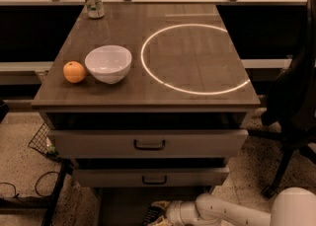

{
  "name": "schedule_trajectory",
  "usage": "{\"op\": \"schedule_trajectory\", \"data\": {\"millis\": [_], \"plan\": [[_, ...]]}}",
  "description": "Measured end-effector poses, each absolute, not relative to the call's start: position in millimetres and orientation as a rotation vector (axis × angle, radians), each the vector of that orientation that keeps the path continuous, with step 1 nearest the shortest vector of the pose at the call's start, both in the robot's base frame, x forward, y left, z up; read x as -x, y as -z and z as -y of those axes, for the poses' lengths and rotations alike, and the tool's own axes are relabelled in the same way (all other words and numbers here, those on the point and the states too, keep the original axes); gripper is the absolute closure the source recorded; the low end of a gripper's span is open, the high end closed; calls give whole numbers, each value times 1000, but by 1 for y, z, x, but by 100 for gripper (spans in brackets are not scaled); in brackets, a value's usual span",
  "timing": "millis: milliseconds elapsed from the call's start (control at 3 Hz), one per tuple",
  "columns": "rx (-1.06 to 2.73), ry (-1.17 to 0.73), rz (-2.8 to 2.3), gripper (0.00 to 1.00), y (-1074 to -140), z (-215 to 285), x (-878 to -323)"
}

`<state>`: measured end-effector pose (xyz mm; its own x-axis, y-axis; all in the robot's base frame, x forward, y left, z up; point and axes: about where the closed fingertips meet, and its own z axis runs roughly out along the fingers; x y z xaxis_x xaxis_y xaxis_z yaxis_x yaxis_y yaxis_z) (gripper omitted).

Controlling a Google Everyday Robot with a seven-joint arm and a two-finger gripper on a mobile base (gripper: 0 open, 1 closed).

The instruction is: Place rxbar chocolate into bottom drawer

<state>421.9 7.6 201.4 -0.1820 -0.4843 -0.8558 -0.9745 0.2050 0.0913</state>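
No lettering is legible, even on the can (gripper low at the bottom drawer)

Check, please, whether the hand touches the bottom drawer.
Cannot tell. The camera view shows the hand low by the bottom drawer; neither contact nor gap shows.

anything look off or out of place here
Nothing spilled or tipped. The upper handled drawer and the lower handled drawer both stand partly open. The gripper sits low in front of the cabinet, at the frame's bottom edge.
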Motion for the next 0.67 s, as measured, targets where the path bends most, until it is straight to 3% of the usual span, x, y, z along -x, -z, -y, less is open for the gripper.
{"op": "schedule_trajectory", "data": {"millis": [667], "plan": [[1367, -890, -1774, 7, -201, -11, -420]]}}
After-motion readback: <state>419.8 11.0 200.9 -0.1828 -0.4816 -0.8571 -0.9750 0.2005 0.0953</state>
